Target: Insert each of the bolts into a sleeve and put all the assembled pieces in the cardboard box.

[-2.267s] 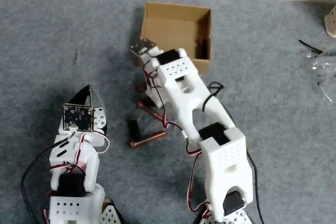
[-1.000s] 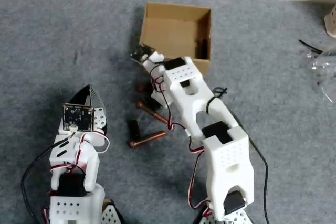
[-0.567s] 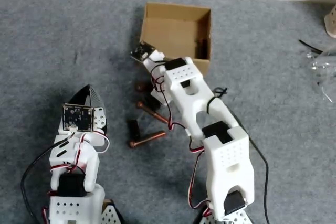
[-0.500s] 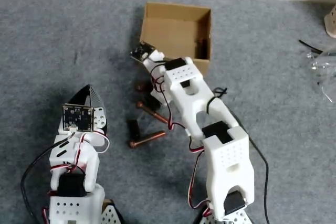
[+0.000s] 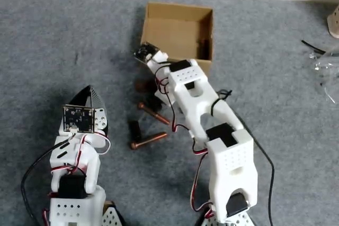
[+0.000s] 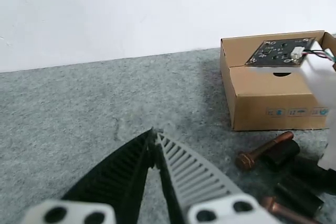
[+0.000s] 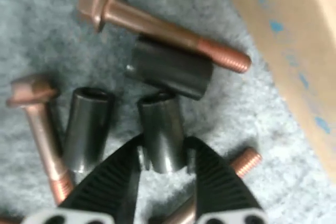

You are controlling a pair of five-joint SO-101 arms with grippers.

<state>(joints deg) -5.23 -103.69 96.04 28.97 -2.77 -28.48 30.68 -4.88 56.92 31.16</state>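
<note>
My right gripper [image 7: 164, 153] has its fingers closed on the lower end of a black sleeve [image 7: 160, 124] that lies on the grey carpet. Around it lie a second sleeve [image 7: 89, 127], a third sleeve [image 7: 170, 69], a copper bolt [image 7: 157, 24] and another bolt [image 7: 39, 129]. From above, the right arm [image 5: 183, 86] reaches over this pile just in front of the cardboard box [image 5: 180, 27]. Two bolts [image 5: 150, 140] [image 5: 154, 113] and a sleeve [image 5: 135, 129] lie nearer. My left gripper [image 5: 91, 99] rests shut at the near left, empty [image 6: 154, 136].
The box wall [image 7: 294, 51] stands close beside the pile. Cables and clear plastic [image 5: 323, 62] lie at the far right. Open carpet spreads to the left of the box [image 6: 273, 85] and around the left arm.
The right arm lowered a little onto the pile, and its gripper closed. The left arm has not moved.
</note>
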